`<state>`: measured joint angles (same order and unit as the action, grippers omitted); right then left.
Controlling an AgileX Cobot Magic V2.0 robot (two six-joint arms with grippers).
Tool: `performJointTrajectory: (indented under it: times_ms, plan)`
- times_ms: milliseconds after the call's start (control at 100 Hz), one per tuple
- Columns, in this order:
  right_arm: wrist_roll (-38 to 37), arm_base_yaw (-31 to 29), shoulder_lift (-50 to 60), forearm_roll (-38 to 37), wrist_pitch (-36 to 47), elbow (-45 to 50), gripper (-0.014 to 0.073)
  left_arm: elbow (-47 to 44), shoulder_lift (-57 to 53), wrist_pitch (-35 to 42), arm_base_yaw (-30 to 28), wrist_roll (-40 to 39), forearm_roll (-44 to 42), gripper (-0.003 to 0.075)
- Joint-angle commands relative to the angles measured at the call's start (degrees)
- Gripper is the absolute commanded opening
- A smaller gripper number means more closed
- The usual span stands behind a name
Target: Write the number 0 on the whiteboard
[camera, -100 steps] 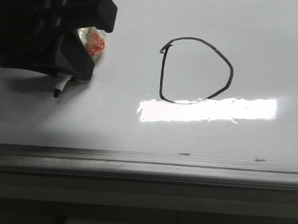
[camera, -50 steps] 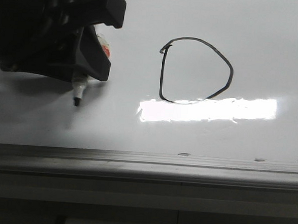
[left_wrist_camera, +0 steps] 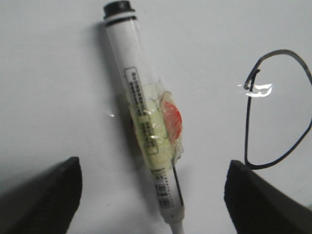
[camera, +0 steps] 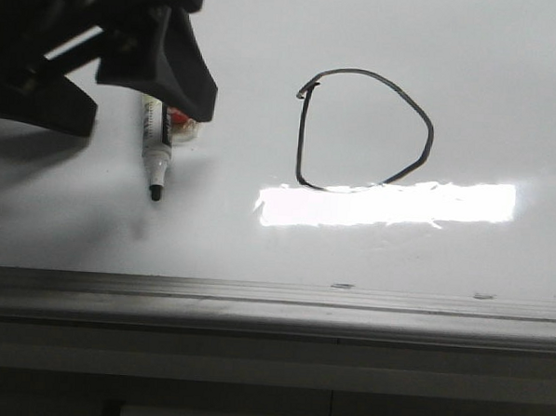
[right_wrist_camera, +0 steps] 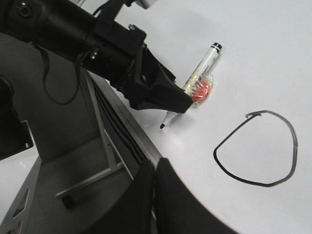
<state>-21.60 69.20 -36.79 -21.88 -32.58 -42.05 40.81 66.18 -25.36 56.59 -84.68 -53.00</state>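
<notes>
Holding my left gripper wide open over the whiteboard, I am gripping nothing: in the left wrist view its two dark fingers are standing far apart, one on each side of a marker that is lying flat on the white surface between them, touching neither. The marker is showing a white barrel with a printed label, a black band at its capped end, and a lump of clear tape with an orange-red patch wrapped round its middle. In the front view the marker is pointing its dark tip down toward the grey ledge, half tucked beneath my left gripper.

My right gripper is hanging apart from all this, and its two dark fingers are pressing together with nothing between them.

Sitting to the right of the marker and well clear of it, the number 0 is showing as a thin black closed loop, flat on its left side, rounded on its right, with a small hook at its top left. A bright glare strip is cutting across the bottom of the loop, just above the ledge.
</notes>
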Motion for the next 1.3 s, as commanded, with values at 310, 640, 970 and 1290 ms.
performJointTrajectory:
  times_ms: [310, 640, 970, 1290]
  plan:
    - [-6.5, -0.4, -0.1, -19.6, 3.2, -1.4, -0.0047, 1.6, -22.8, -14.7, 15.4, 1.5, -0.7, 0.0512]
    - [-6.6, -0.4, -0.1, -23.4, 3.3, -1.4, -0.0047, 1.6, -33.8, -15.4, 28.5, 13.9, -0.6, -0.0020]
    - [-6.6, -0.4, -0.1, -23.4, 2.6, -1.4, -0.0047, 1.6, -34.1, -15.9, 30.2, 14.0, -0.7, -0.0020]
    - [-6.6, -0.4, -0.1, -23.4, 2.5, -1.4, -0.0047, 1.6, -34.1, -15.9, 30.2, 14.0, -0.7, -0.0020]
